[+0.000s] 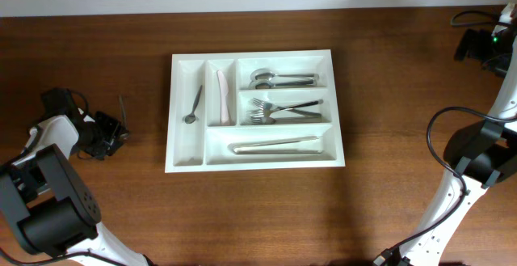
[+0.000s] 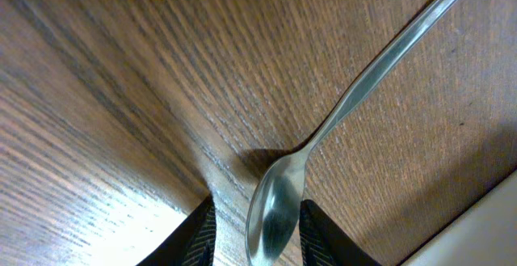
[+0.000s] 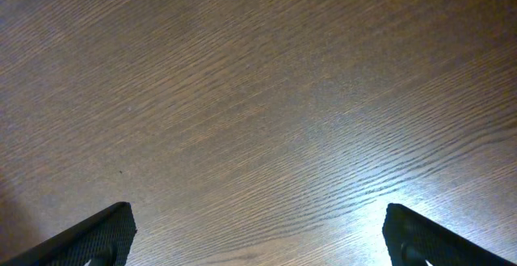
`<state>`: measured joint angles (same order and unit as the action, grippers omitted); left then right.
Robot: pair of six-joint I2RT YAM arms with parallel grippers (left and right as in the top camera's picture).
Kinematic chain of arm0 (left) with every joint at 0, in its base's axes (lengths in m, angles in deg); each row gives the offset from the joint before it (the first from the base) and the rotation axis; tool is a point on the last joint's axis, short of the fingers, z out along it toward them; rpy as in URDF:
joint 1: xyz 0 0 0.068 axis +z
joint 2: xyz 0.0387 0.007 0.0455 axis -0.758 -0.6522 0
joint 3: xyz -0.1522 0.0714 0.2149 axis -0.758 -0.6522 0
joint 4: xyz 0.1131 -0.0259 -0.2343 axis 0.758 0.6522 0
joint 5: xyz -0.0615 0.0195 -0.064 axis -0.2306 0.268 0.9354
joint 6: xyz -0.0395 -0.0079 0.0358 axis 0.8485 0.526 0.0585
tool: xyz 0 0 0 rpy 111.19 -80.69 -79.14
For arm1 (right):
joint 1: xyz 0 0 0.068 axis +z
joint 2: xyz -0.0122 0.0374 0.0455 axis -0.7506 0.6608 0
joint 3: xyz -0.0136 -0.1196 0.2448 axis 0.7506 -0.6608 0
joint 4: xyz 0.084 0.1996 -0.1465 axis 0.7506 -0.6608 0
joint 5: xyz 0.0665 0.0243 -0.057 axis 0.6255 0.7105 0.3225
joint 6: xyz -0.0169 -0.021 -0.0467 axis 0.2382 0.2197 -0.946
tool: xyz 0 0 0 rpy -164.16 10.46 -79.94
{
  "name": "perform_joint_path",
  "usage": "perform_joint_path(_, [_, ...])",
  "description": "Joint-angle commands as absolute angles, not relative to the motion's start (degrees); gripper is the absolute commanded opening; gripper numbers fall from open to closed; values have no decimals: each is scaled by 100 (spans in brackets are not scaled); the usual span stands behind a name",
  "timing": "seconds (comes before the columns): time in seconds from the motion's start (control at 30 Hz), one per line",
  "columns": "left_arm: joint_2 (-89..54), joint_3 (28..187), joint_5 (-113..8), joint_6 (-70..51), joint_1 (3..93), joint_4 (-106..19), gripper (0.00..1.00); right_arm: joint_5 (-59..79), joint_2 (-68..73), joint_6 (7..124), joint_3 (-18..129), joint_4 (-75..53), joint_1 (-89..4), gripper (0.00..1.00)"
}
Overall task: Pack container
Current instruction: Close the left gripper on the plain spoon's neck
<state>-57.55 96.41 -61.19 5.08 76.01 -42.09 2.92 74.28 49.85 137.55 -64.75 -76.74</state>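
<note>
Here the left end effector (image 2: 257, 235) straddles the bowl of a spoon (image 2: 276, 205) on the wooden surface (image 2: 121, 96), fingers apart, not clamped; the right end effector (image 3: 258, 235) gapes wide.

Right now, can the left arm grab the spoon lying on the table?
Probably yes: the spoon lies with its bowl inside the left gripper, and nothing on the table blocks it.

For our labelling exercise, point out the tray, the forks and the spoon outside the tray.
Tray (image 1: 184, 147): overhead, bare floor, leftmost compartment.
Forks (image 1: 284, 108): overhead, handles.
Spoon (image 2: 275, 203): left wrist, bowl.
</note>
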Motion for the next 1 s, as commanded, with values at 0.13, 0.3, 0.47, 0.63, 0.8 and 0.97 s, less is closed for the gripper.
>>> perform_joint_path(0.13, [-5908,9503,-6161,419,7636,-4327,35,299,7205,4992,13722,-6461,-7715,98])
perform_joint_path(0.3, [-5908,9501,-6043,419,7636,-4342,34,299,7205,4992,13722,-6461,-7715,99])
perform_joint_path(0.47, [-5908,9503,-5748,421,7636,-4342,34,299,7205,4992,13722,-6461,-7715,98])
perform_joint_path(0.63, [-5908,9501,-5711,421,7634,-4294,34,299,7205,4992,13722,-6461,-7715,99])
perform_joint_path(0.8, [-5908,9501,-5715,421,7636,-4288,28,299,7205,4992,13722,-6461,-7715,99])
perform_joint_path(0.97, [-5908,9501,-5735,421,7636,-4292,26,299,7205,4992,13722,-6461,-7715,99])
